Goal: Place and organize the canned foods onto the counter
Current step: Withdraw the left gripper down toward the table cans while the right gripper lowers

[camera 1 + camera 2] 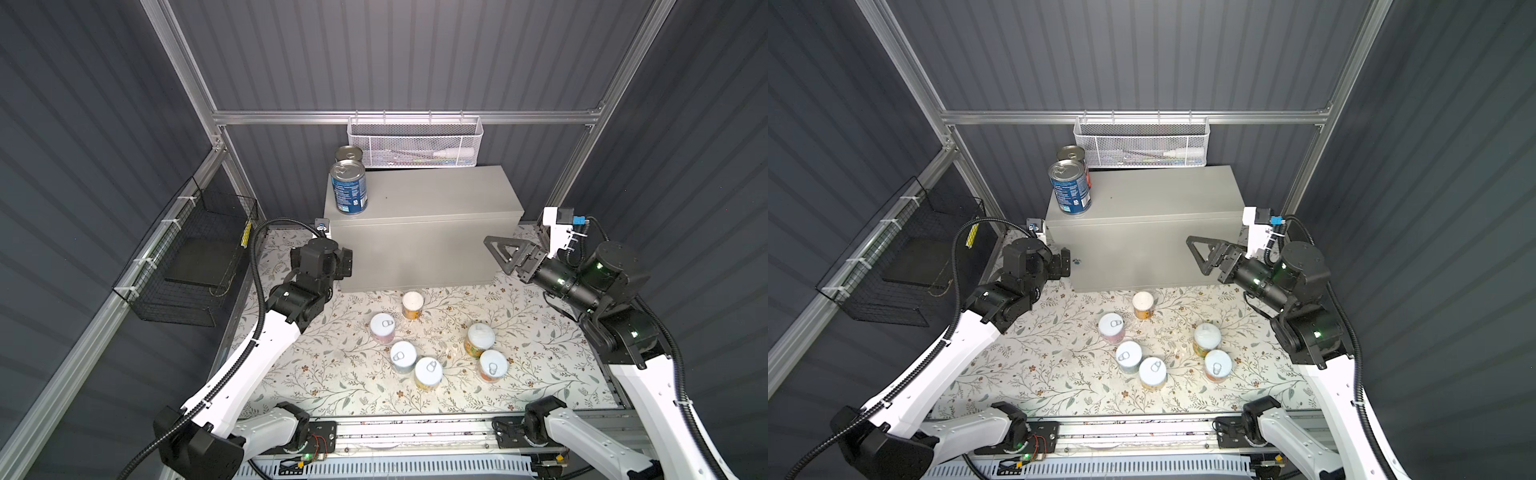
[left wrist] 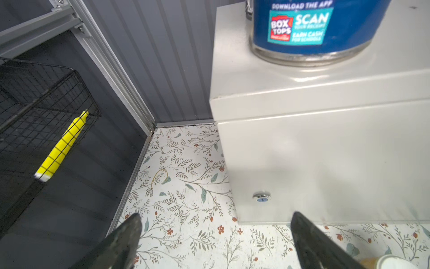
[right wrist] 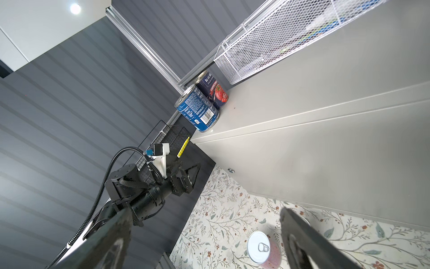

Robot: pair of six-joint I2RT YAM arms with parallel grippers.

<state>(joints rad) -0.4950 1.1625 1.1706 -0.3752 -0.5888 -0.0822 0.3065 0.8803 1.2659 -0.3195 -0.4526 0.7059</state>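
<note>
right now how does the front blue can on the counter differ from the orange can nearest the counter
Size: the blue can is clearly bigger than the orange can.
Lid: the blue can's is silver, the orange can's white.
Place: the blue can stands on the counter, at its left front corner; the orange can stands on the table, just in front of the counter.
Both stand upright, untouched.
</note>
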